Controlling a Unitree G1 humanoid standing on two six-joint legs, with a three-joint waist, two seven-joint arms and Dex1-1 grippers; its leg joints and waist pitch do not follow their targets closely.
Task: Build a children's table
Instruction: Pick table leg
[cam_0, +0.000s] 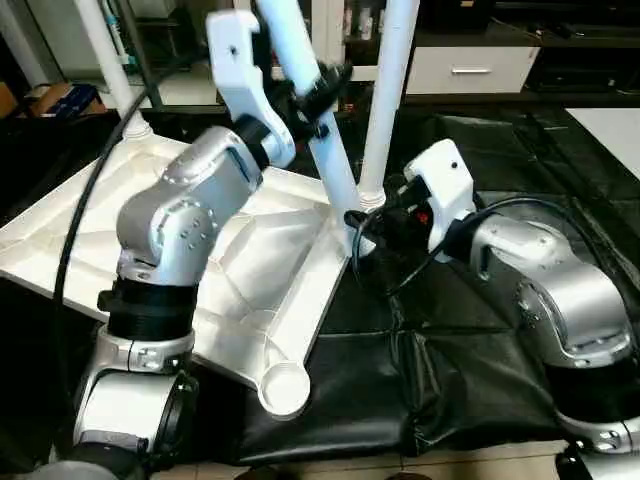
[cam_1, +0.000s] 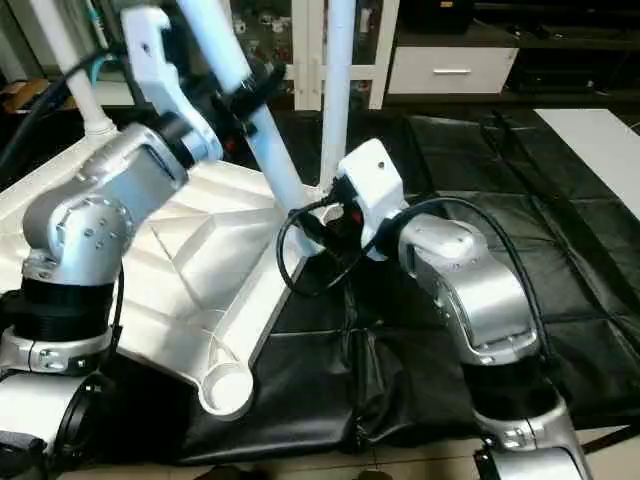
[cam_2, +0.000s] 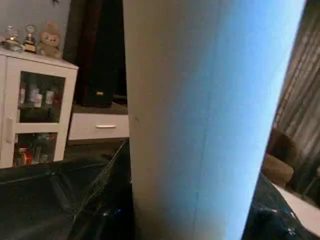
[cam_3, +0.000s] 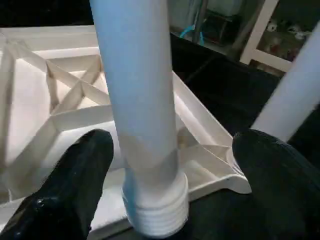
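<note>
Black sheeting covers the floor where the white plastic square tabletop (cam_0: 60, 240) lies ribs-up, two legs already upright; my left gripper (cam_0: 318, 92) clamps a long white tubular leg (cam_3: 137, 105), its threaded end beside a corner; my right gripper (cam_3: 165, 165) brackets it, unclenched; next I must seat threads squarely in a socket.

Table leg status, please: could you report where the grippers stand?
Left gripper clamped on tilted leg. Right gripper open around its threaded end, not touching. Leg not yet in top; near socket empty.
</note>
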